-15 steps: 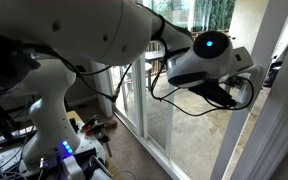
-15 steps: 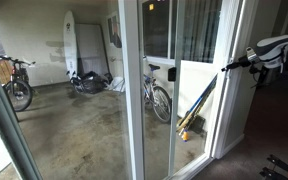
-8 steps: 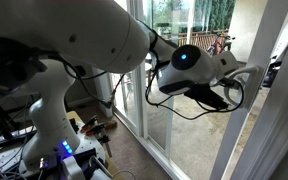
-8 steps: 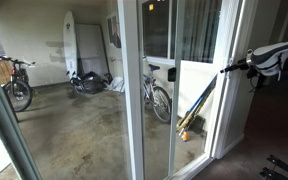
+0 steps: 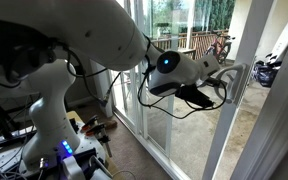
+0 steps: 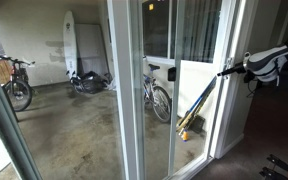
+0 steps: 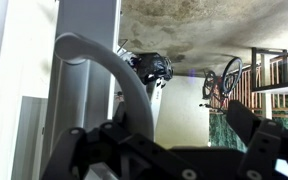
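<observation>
- Hand (image 7: 164,130) is sitting released, its fingers (image 7: 252,125) spreading wide on either side of the door handle (image 7: 112,72); whether a pad is touching the handle is hard to tell.
- In the wrist view, the handle's lower end is disappearing behind the hand's dark body.
- In an exterior view, the handle (image 5: 241,78) is showing only as a pale sliver beside the hand, against the door frame (image 5: 227,130).
- The arm (image 5: 94,35) is stretching level toward the handle, with black cables (image 5: 159,108) looping beneath the wrist (image 5: 179,68).
- Beyond the glass behind the handle, a bicycle (image 6: 160,98) is leaning, partly cut off by the frame.
</observation>
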{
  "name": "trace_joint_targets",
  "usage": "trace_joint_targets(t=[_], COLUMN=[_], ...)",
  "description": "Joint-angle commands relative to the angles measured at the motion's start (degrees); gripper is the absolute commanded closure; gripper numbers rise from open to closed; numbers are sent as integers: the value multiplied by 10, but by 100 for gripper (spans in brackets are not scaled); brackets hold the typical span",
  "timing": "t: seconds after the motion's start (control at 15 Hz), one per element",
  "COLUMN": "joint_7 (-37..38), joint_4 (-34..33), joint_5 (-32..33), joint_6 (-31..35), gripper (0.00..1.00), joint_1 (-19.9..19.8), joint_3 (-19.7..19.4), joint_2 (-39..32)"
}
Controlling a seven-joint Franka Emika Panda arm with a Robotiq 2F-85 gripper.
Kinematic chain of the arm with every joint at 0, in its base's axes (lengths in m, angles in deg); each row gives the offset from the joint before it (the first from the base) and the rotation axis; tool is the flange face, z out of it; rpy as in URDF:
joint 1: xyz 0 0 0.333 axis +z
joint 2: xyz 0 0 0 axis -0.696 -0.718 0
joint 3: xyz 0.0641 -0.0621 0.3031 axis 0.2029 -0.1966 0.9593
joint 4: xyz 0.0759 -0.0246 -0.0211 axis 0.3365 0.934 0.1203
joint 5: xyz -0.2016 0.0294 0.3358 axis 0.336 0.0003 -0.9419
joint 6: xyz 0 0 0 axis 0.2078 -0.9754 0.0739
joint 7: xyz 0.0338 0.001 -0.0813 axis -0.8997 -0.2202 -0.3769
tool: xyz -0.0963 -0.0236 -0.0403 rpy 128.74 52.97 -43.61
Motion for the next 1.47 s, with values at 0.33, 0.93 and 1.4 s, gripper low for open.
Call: trace_joint_targets(t=[0.33,0.93,1.4], joint_7=[33,17,17], joint_4=[74,42,41], joint_5=[4,22,23], joint_6=[0,-1,-1], gripper=[0,0,0], joint_1=[31,35,35], joint_3=[6,-6,-7], joint_2=[-58,-33,-30])
